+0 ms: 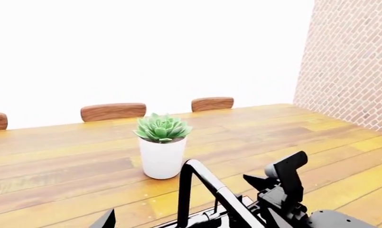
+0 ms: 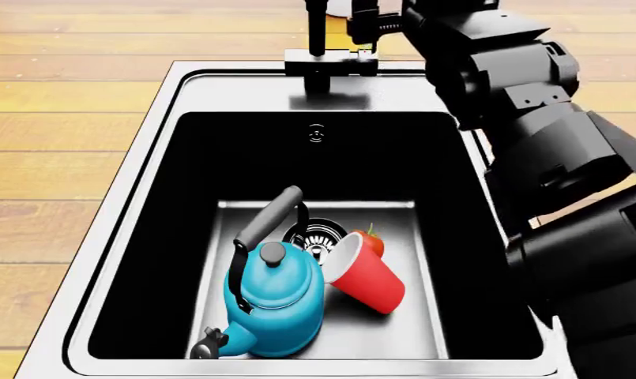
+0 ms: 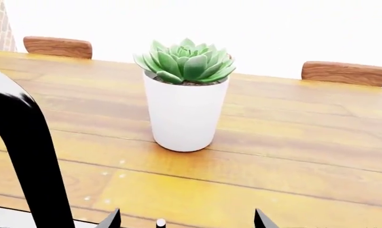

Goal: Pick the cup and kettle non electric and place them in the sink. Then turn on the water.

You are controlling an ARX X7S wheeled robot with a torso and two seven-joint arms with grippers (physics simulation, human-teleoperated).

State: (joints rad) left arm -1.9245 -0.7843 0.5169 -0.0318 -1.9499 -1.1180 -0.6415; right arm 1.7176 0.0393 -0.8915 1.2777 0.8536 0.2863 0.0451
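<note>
The kettle (image 2: 272, 296) and cup (image 2: 366, 272) are seen touching on the sink (image 2: 128, 229) floor, the cup tipped, well short of both sets of fingers. The right gripper (image 3: 185, 219) is held with fingertips apart beside the faucet (image 2: 317, 35). Beyond them a plant pot (image 3: 185, 109) stands. Left gripper: finger state cannot be told.

white plant pot (image 3: 185, 114) with succulent on wooden counter (image 3: 304, 156); chair backs (image 3: 346, 72) behind.
</note>
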